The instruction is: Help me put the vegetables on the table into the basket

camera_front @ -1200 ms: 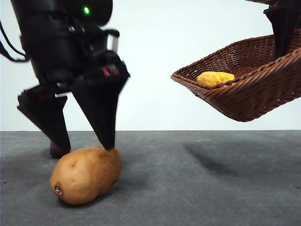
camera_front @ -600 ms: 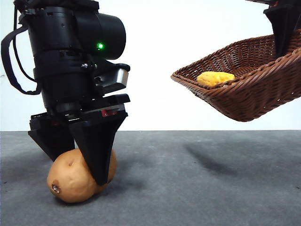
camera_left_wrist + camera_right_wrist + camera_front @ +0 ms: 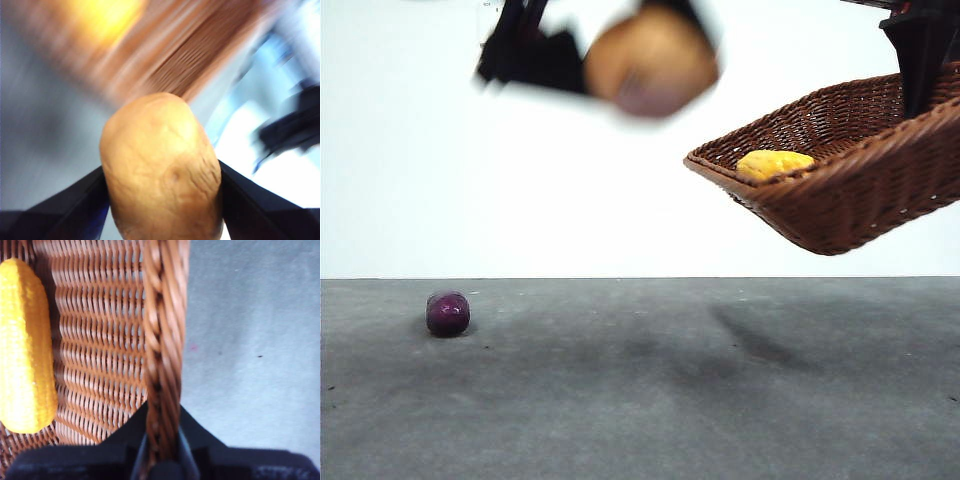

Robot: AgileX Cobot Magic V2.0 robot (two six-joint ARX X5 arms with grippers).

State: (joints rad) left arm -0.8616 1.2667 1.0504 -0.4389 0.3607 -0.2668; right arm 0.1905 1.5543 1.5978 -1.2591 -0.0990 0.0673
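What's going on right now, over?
Left tool shut on potato, airborne beside basket. Right tool clamps basket rim, yellow piece inside. Purple ball on table. Nothing blocking.

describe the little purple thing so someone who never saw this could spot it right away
Start at the wide dark grey table in the front view and follow it toward its left side. The small dark purple ball sits there alone on the surface, nothing touching it. It is the only vegetable on the table: the potato is aloft in the left gripper, and the yellow-orange piece lies in the raised basket.

Potato point(image 3: 652, 62) now aloft in left tool point(image 3: 162, 200), off table point(image 3: 640, 400).
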